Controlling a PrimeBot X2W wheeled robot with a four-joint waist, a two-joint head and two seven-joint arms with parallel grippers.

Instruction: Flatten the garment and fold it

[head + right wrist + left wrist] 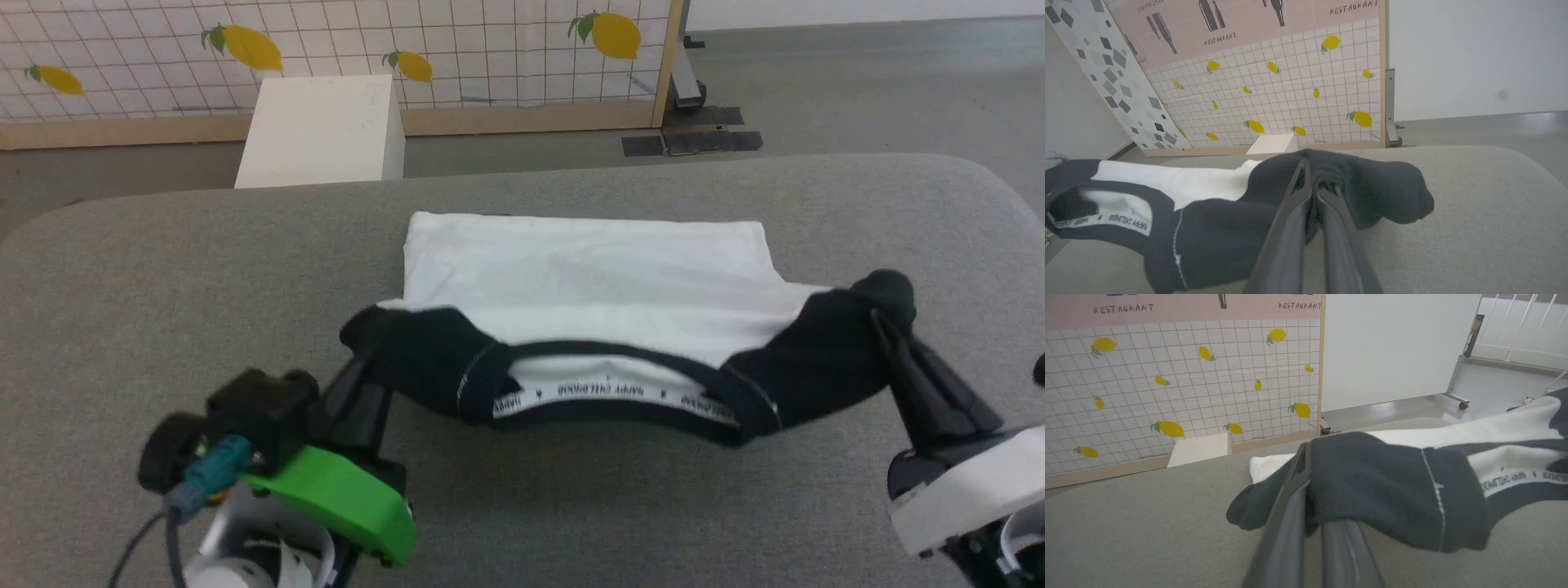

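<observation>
Left end effector (365, 347), behind its green wrist housing (335, 498) over the near side of the bench (163, 286), angles forward and slightly inward, fingers pressed together on black sleeve fabric of the garment (588, 269). Right end effector (880, 314) mirrors this pose, its fingers slanting forward and inward and pinching the black fabric at the opposite shoulder. Between the two end effectors the black collar (612, 408) sags in a shallow arc, held up at both ends. Beyond the fingertips the white body (571, 245) stretches forward from the raised shoulders.
</observation>
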